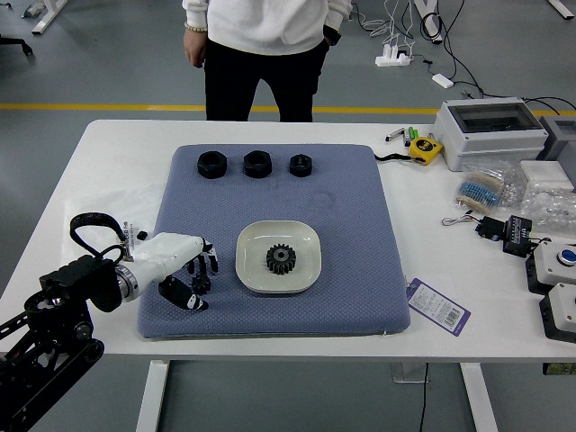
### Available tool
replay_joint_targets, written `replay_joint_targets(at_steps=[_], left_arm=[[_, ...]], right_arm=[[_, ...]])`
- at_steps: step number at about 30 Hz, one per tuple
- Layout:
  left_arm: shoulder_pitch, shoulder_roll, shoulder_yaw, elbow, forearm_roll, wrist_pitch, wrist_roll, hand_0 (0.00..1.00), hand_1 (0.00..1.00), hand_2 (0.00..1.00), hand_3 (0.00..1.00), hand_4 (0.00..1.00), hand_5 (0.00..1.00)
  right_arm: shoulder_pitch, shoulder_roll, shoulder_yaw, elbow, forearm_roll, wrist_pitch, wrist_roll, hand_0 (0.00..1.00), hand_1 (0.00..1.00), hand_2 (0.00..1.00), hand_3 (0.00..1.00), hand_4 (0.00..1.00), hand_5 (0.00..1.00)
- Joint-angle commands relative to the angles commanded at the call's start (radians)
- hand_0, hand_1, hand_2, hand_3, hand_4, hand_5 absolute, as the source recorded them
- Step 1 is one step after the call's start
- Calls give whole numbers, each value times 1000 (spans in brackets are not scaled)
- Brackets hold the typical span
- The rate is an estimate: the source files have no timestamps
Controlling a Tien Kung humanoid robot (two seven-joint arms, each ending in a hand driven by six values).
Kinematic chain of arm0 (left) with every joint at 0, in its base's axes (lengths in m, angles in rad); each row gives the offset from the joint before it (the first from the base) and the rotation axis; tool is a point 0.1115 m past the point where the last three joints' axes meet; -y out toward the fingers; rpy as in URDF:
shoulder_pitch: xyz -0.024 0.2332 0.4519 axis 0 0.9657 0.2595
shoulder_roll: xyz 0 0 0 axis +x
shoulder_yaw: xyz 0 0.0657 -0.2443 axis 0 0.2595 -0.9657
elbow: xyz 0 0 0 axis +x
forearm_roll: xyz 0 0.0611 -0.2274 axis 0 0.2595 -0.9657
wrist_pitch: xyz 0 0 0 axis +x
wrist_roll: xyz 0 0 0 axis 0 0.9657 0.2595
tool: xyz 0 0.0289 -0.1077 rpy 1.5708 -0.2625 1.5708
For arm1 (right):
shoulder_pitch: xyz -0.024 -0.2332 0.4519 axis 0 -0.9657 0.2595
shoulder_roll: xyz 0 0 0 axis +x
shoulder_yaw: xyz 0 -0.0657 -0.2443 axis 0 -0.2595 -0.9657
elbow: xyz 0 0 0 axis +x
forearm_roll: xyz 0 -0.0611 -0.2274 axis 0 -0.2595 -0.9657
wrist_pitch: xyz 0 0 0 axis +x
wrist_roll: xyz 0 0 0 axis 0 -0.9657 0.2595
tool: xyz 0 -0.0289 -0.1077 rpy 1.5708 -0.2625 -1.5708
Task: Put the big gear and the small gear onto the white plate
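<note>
Robot's left hand (169,256), gloved white with black fingers, low over the left part of a blue-grey mat (360,270) on the white table (117,153). Fingers and thumb bent but apart, the small gear (202,283) between them; whether they touch it, cannot tell. Small gear at the mat's left side, left of the plate. Person (261,27) standing at the far side, one hand (195,47) hanging by the thigh, the other (332,35) at the hip. Along the mat's far edge, three black nuts (257,164) in a row. Nearer, the white plate (301,237), big gear (281,259) lying flat inside it. Beyond the mat's right side: a printed tag (438,307) close by the near corner, a yellow tape measure (425,150) farther back, then a white box (490,130), bagged parts (481,191), and a black connector (517,236).
</note>
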Motion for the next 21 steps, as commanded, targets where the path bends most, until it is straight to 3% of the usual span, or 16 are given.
replay_joint_targets(at_steps=[2,3,8,9,21], left_arm=[[-2,0,1,4,-1,1,0,413,442,505,550,907,75],[-3,0,2,6,-2,1,-1,391,417,487,546,854,64],[-8,0,4,10,-10,2,0,391,417,487,546,854,64],[-10,0,4,11,-12,2,0,376,403,477,539,783,18],[-15,2,6,23,-19,-10,3,344,374,453,531,837,2]], right_arm=[[0,0,1,0,-1,-1,0,729,745,814,770,998,814],[1,0,1,0,-1,-1,0,729,745,814,769,998,814],[1,0,4,0,-5,-2,-2,729,745,814,769,998,814],[2,0,5,0,-7,-2,-2,728,745,814,770,998,813],[5,4,28,-2,-48,-7,-12,729,745,812,769,998,815]])
